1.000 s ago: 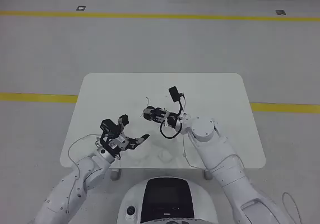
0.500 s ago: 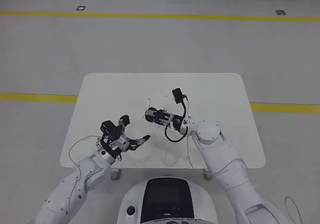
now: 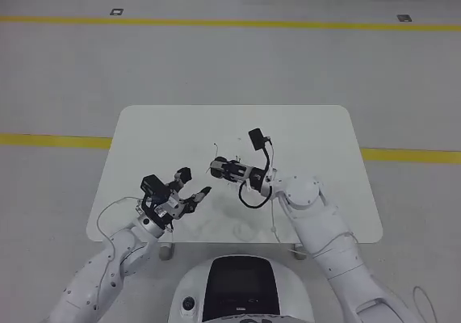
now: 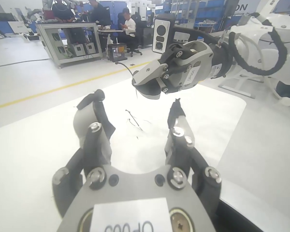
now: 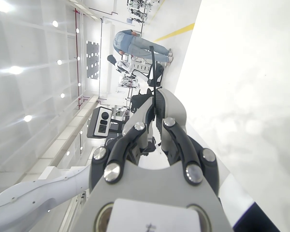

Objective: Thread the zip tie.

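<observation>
Hovering over the near left of the tabletop (image 3: 311,137), the left fingers (image 4: 100,117) gape wide, released, aimed at the right fingers (image 4: 148,91), which hang just beyond them, clenched on a thin black zip tie (image 5: 154,73) held clear above the tabletop.

Left end effector (image 3: 195,182) spread, right (image 3: 214,167) pinched

Bright, even indoor light. Rows of round white ceiling lamps (image 5: 14,69) flare in the right wrist view; the thin black zip tie (image 5: 154,66) stands out dark. The rounded white table (image 3: 311,137) glares. Wrist views bend near edges.
</observation>
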